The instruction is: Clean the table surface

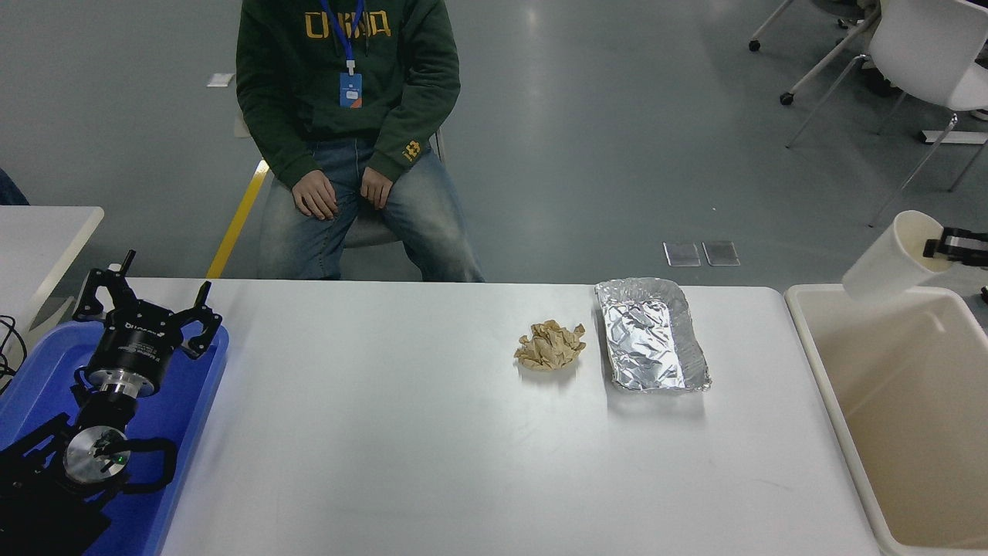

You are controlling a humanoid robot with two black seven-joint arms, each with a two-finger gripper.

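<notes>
The table point(386, 432) fills the middle, with a paper wad point(550, 345) and a foil tray point(651, 335) at its 2 o'clock. At 3 o'clock the right gripper point(935, 249) pinches a cup's point(888, 262) rim over a bin point(911, 417). The left gripper point(145, 303), fingers spread wide, is parked at 9 o'clock.

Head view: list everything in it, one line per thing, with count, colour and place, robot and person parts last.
table surface: 1, white-grey, fills the middle
crumpled paper: 1, tan, on the table right of centre
foil tray: 1, silver, just right of the paper
paper cup: 1, white, tilted above the bin's far edge, held by its rim
bin: 1, cream, off the table's right end
blue tray: 1, lower left
small table: 1, white, left edge
chairs: white, top right
person: 1, green hoodie, seated at the far side
left claw: black, open, parked over the blue tray
right claw: black, right edge, shut on the cup
</notes>
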